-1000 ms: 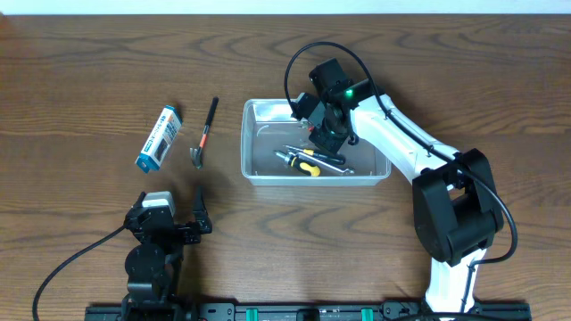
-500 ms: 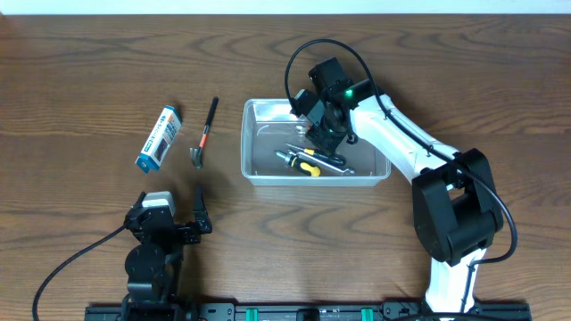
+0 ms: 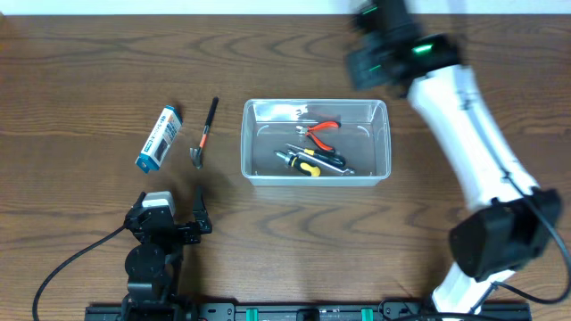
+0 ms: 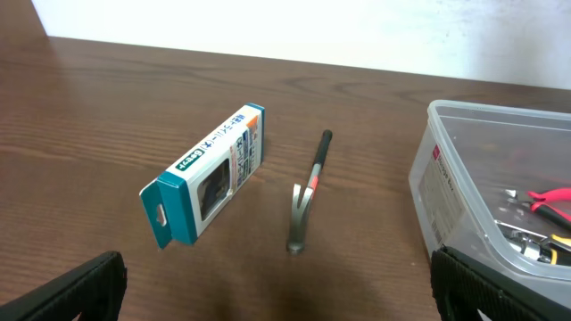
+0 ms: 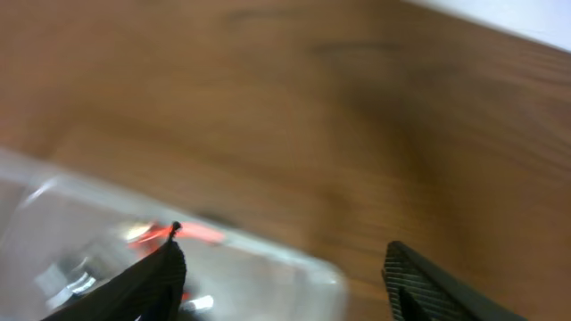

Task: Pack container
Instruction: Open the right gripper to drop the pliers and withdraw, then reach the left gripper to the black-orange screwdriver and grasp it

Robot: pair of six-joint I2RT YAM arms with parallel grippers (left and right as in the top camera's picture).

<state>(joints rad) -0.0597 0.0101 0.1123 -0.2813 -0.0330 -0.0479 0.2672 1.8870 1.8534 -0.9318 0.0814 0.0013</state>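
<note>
— Where's the container [image 3: 264,143]?
— Middle of the desk [image 3: 89,53], long side running left to right, pliers [image 3: 319,130] and screwdrivers [image 3: 308,160] inside. The black-handled tool [image 3: 203,135] and blue-and-white box [image 3: 159,137] lie to its left, ahead of the left gripper [image 3: 171,214], the nearer one, jaws spread.
— And the right gripper [image 5: 285,267]?
— Up past the far right corner; blurred, but its jaws look apart and empty

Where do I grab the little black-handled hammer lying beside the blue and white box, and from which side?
Probably best: take the small black-handled hammer by the middle of its slim handle, with the left pincer coming straight down from above and closing across the shaft. It lies flat on the wooden table, clear of the blue-and-white cardboard box, so both sides are free.
</note>
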